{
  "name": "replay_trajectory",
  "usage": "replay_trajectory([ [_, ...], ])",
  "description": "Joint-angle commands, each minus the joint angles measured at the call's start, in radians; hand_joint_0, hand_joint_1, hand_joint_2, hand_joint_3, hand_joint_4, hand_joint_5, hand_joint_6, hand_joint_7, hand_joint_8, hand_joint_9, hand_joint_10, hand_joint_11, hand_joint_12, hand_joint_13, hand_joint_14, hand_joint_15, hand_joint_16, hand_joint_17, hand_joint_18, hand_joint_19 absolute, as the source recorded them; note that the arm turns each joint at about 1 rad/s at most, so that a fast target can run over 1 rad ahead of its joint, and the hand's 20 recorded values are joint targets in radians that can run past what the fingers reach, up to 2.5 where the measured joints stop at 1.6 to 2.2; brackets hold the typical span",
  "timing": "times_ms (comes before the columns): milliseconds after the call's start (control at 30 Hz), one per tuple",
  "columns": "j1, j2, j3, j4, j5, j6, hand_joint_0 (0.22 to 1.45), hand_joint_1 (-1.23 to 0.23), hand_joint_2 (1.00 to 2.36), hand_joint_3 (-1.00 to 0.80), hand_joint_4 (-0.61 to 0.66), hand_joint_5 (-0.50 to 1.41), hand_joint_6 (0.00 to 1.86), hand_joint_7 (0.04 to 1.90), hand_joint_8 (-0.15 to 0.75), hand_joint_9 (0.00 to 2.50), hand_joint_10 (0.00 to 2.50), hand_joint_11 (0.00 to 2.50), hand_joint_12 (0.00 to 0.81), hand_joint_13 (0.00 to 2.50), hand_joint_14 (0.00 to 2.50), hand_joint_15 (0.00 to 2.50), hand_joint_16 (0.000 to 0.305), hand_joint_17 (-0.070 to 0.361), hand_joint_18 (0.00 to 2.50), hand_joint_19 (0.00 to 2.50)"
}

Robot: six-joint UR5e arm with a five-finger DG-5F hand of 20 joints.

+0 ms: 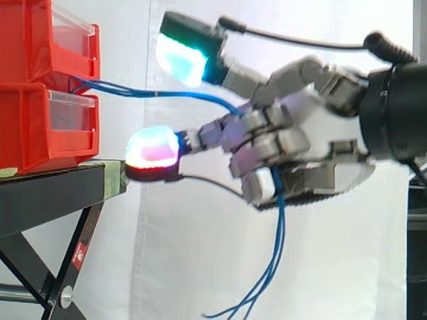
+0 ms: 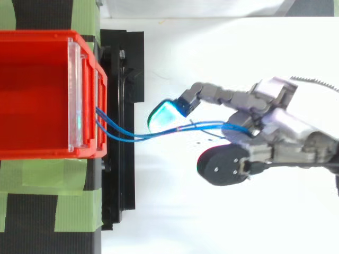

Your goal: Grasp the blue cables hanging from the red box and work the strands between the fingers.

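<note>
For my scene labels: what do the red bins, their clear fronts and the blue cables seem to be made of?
The red bins look like moulded plastic: smooth, glossy walls. The clear fronts, likely transparent plastic, show glare. The blue cables seem plastic-sheathed: thin strands, sagging and bending.

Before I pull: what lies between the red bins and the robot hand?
Just the blue cables, running from the red bins to the robot hand, in both views.
</note>
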State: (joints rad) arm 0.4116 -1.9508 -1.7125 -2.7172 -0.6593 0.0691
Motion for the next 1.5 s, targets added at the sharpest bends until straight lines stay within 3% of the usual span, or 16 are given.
replay_trajectory([
  [0,-0.004,0.041,0.005,-0.042,0.038,-0.018,0.79,-0.60,1.00,-1.00,0.21,0.15,0.01,1.18,0.369,1.56,2.50,2.50,0.537,1.76,2.50,1.57,0.198,0.149,2.04,0.79],
  [433,-0.008,0.044,0.005,-0.024,0.044,-0.028,0.82,-0.61,1.00,-1.00,0.17,0.21,0.00,1.28,0.369,1.56,2.50,2.50,0.537,1.76,2.50,1.57,0.198,0.149,2.04,0.79],
  [700,-0.010,0.044,0.011,-0.015,0.052,-0.054,0.85,-0.63,1.00,-0.98,0.15,0.20,0.17,1.25,0.369,1.56,2.50,2.50,0.537,1.76,2.50,1.57,0.198,0.149,2.04,0.79],
  [867,-0.004,0.044,0.013,0.019,0.083,-0.098,0.88,-0.65,1.01,-0.88,0.13,0.18,0.32,1.22,0.369,1.56,2.50,2.50,0.537,1.76,2.50,1.57,0.198,0.149,2.04,0.79],
  [1067,-0.002,0.044,0.013,0.024,0.089,-0.103,0.91,-0.67,1.01,-0.73,0.13,0.14,0.55,1.14,0.369,1.56,2.50,2.50,0.537,1.76,2.50,1.57,0.198,0.149,2.04,0.79],
  [1467,-0.001,0.044,0.013,0.019,0.089,-0.109,0.92,-0.70,1.02,-0.40,0.10,0.11,0.68,1.12,0.369,1.56,2.50,2.50,0.537,1.76,2.50,1.57,0.198,0.149,2.04,0.79],
])
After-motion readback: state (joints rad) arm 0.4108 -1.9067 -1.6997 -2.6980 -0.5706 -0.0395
